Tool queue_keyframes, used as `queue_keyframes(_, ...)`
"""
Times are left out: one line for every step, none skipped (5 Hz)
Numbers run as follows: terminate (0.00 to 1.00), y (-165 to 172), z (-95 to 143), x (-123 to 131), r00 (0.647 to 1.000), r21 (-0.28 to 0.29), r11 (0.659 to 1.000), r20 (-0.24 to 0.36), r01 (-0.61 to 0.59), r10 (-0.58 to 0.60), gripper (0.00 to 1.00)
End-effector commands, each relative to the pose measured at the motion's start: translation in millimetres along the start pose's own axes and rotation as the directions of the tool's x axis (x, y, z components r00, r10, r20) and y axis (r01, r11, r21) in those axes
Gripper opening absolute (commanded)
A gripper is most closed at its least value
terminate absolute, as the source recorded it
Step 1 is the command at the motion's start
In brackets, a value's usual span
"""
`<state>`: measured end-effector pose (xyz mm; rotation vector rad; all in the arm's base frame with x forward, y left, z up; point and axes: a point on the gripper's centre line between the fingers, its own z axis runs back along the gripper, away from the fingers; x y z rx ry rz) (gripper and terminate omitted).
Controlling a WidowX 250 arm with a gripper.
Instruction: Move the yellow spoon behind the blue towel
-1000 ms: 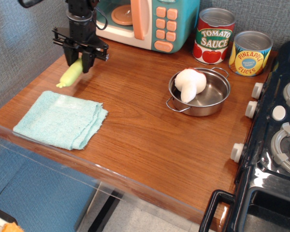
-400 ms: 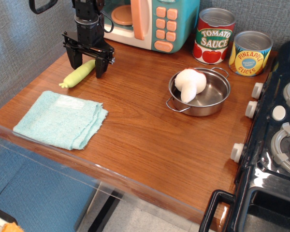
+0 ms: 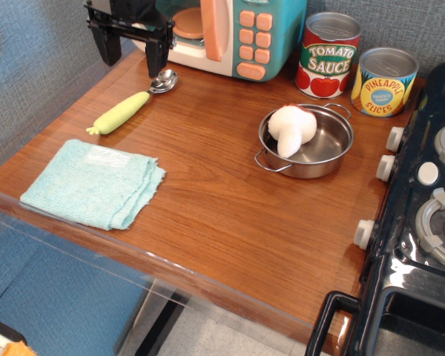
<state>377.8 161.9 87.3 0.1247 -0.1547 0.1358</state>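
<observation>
The yellow spoon [image 3: 130, 107] lies flat on the wooden table, its pale yellow-green handle pointing front-left and its silver bowl back-right. It rests just behind the blue towel [image 3: 95, 182], a folded aqua cloth near the table's front-left edge, and apart from it. My gripper [image 3: 128, 55] hangs above and behind the spoon, near the toy microwave. Its two black fingers [image 3: 155, 58] stand wide apart and hold nothing.
A toy microwave [image 3: 230, 33] stands at the back. A steel pot [image 3: 311, 144] holding a white object sits centre-right. A tomato sauce can [image 3: 328, 55] and a pineapple can [image 3: 386, 81] stand behind it. A black toy stove [image 3: 430, 215] fills the right side.
My gripper let go of the spoon, which now lies on the table behind the towel. The gripper then opened wide and rose up and back toward the microwave.
</observation>
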Motion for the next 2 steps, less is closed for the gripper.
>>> queue_keyframes(0.0, 1.8, 36.6, -16.1, 0.999, 0.034, 0.999, 0.042, 0.011, -0.012, 1.0)
queue_keyframes(1.0, 1.8, 36.6, -16.1, 0.999, 0.034, 0.999, 0.042, 0.011, -0.012, 1.0)
